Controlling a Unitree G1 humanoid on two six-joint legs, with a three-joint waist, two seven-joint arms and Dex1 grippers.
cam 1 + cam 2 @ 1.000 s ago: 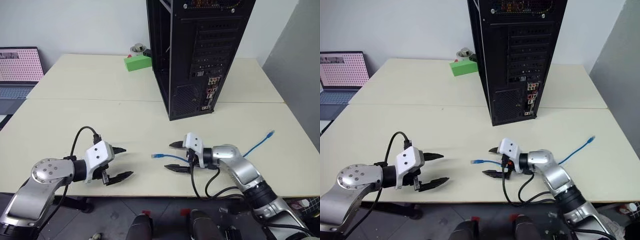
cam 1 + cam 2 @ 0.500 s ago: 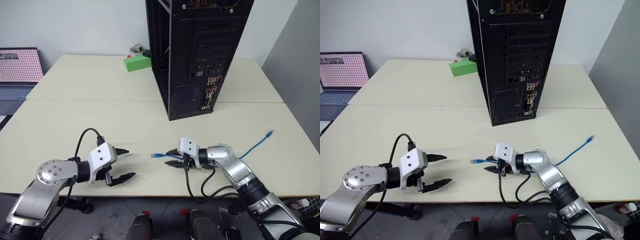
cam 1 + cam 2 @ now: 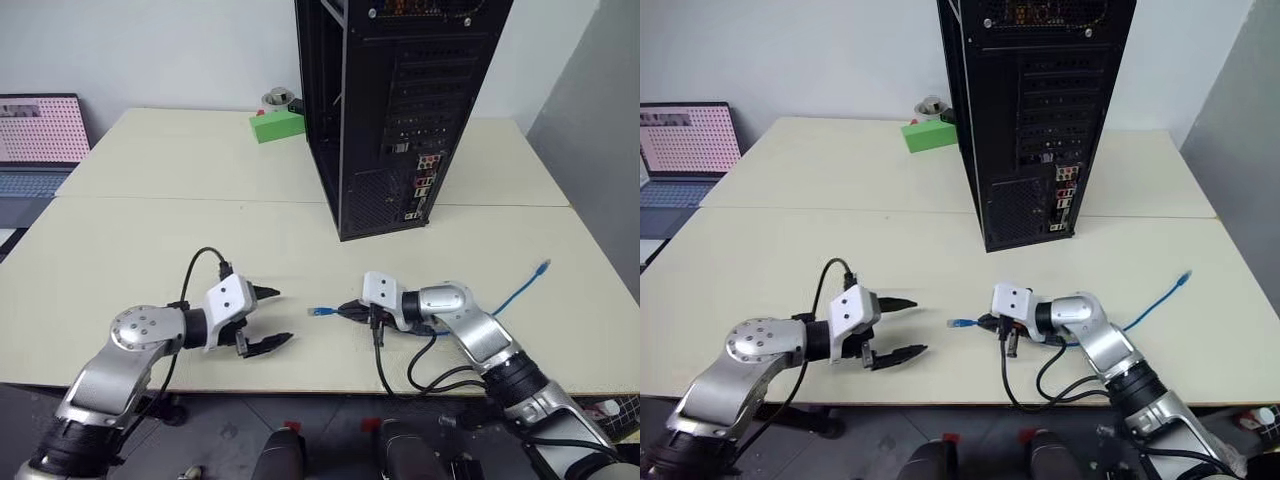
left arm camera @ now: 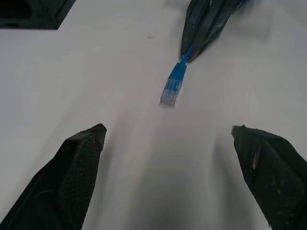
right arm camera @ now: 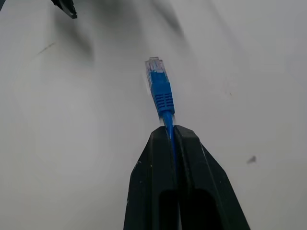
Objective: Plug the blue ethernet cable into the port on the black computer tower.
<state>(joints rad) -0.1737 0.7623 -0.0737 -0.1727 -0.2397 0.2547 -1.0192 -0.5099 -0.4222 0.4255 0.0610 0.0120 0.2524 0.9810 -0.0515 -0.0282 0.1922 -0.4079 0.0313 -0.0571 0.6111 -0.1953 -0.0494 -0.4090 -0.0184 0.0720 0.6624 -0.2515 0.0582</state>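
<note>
Thin blue ethernet cable (image 5: 161, 93), clear-tipped plug, pinched in the right gripper (image 3: 347, 311) below the black computer tower (image 3: 400, 110); the right wrist view probably shows its ribbed boot, left gripper (image 3: 272, 318) gaping empty.

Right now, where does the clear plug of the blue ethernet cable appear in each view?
Left eye: plug, lower centre.
Right eye, lower centre.
Left wrist, upper centre.
Right wrist, above centre.
Shared landmark: the shut right gripper pinches the cable just behind it.
</note>
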